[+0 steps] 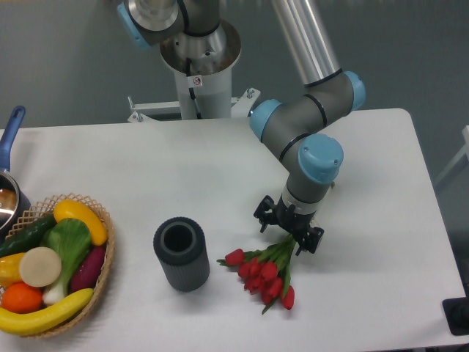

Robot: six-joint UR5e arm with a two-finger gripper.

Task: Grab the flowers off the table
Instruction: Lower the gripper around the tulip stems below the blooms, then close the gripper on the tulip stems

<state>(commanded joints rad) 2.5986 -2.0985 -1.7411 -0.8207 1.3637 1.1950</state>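
- Centrally, low in frame: gripper (pixel 287 232) hangs over the stem end of the flowers (pixel 264 270), fingers spread either side, not clamped.
- Flowers lie flat on the table (pixel 381 176), buds pointing lower left.
- Dark ribbed cylinder (pixel 181 253) stands upright just left of the buds.
- Basket of produce (pixel 53 264) at far lower left.
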